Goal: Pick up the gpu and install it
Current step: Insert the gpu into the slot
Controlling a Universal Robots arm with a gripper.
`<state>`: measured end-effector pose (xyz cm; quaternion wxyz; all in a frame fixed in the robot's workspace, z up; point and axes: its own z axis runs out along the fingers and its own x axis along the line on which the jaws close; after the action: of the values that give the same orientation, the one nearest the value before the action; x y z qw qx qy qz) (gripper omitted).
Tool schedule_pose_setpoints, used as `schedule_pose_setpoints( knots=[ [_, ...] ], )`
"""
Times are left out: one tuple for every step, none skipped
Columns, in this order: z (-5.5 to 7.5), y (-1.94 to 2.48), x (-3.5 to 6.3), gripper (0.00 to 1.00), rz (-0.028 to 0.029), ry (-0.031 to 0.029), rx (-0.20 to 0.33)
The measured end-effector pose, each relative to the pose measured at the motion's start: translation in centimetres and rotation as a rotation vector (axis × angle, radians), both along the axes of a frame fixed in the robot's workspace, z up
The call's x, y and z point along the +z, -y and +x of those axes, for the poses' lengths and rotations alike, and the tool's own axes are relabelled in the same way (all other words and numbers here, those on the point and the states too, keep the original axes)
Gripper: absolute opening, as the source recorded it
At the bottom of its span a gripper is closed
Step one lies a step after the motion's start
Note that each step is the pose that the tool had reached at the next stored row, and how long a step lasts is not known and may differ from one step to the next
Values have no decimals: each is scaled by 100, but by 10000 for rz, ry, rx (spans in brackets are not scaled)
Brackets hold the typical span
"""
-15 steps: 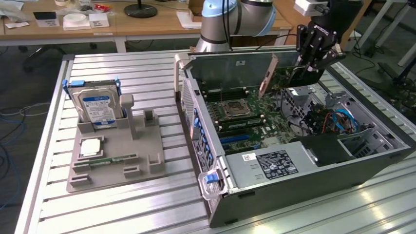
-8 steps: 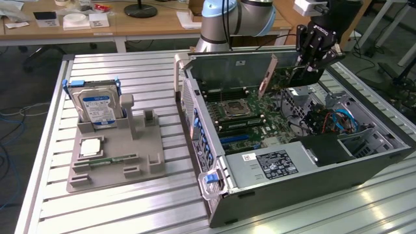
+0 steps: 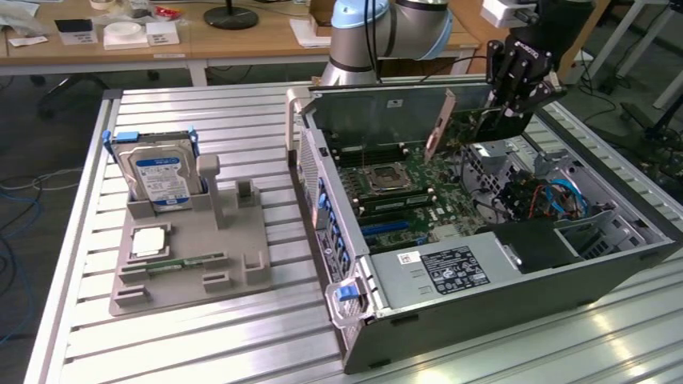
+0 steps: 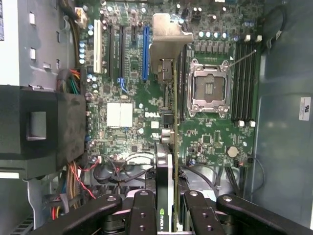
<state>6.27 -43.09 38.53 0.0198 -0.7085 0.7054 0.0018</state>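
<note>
My gripper [image 3: 497, 116] is shut on the gpu [image 3: 461, 124], which hangs on edge above the far end of the open computer case [image 3: 597, 272], its metal bracket [image 3: 437, 136] towards the exterior view's left. In the wrist view the gpu [image 4: 168, 147] appears edge-on between my black fingers [image 4: 142, 210], and its silver bracket [image 4: 168, 39] is the end farthest from them. It hovers over the green motherboard [image 4: 127, 83], between the blue slot [image 4: 145, 54] and the CPU socket [image 4: 209, 88]. Whether it touches a slot I cannot tell.
On the exterior view's left, a grey fixture [image 3: 192, 256] holds a silver blue-labelled hard drive [image 3: 160, 172], a CPU chip [image 3: 149, 240] and a green RAM stick [image 3: 181, 262]. Inside the case are a power supply [image 3: 449, 268], cables [image 3: 555, 200] and a black shroud [image 4: 44, 127].
</note>
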Motion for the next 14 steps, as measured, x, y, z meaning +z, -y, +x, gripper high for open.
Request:
schedule_pose_setpoints(
  knots=[
    [0, 0, 0, 26, 15, 12, 0],
    [0, 0, -1, 26, 20, 14, 0],
    [0, 1, -2, 26, 24, 16, -12],
    [-2, 2, -2, 26, 25, 16, -43],
    [-2, 2, -2, 26, 25, 16, -79],
    [-3, 2, -2, 26, 25, 16, -122],
    [-4, 3, -2, 26, 25, 15, -177],
    [-7, 3, -2, 26, 25, 15, -226],
    [-9, 3, -3, 26, 25, 15, -250],
    [-9, 3, -3, 26, 26, 16, -251],
    [-8, 2, -3, 26, 27, 16, -251],
    [-8, 2, -3, 26, 26, 16, -251],
    [-8, 2, -3, 26, 26, 16, -251],
    [-8, 2, -3, 26, 26, 16, -251]
  ],
)
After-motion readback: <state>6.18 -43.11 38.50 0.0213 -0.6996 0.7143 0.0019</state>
